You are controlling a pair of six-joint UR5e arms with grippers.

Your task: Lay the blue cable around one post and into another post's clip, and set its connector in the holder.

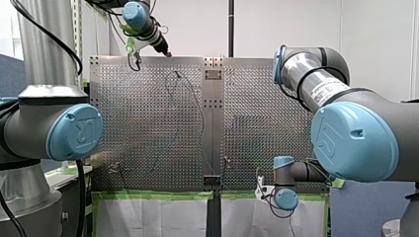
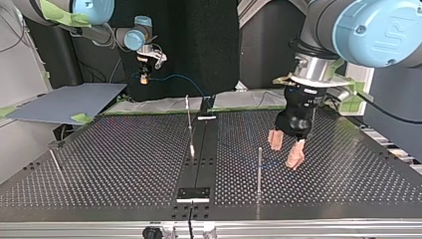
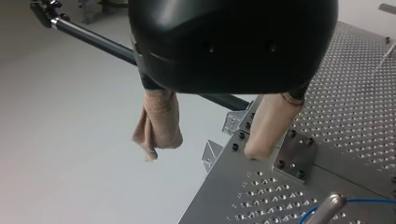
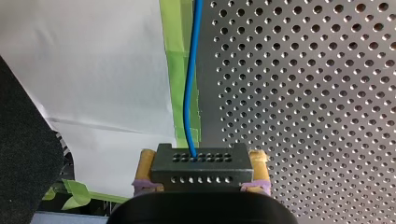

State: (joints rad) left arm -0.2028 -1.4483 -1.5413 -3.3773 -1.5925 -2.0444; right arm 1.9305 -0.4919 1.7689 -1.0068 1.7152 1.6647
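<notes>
My right gripper [image 4: 201, 173] is shut on the black connector [image 4: 201, 161], its yellow pads [image 4: 147, 162] pressing on both sides. The blue cable [image 4: 188, 93] leaves the connector and runs ahead along the perforated plate's taped edge. In the top view my right gripper [image 2: 144, 75] hangs beyond the table's far edge, and the cable [image 2: 175, 76] arcs from it toward the table. My left gripper [image 2: 284, 153] hovers open over the table beside a thin post [image 2: 259, 169], nothing between its beige pads [image 3: 159, 126]. A post top [image 3: 329, 207] with cable by it shows ahead of that gripper.
A taller post [image 2: 189, 119] stands by the dark centre strip [image 2: 201, 149], and a thin one [image 2: 54, 162] leans at the top view's left. A small black plate [image 2: 194, 193] sits on the strip near the front edge. Green tape and white sheets line the far edge.
</notes>
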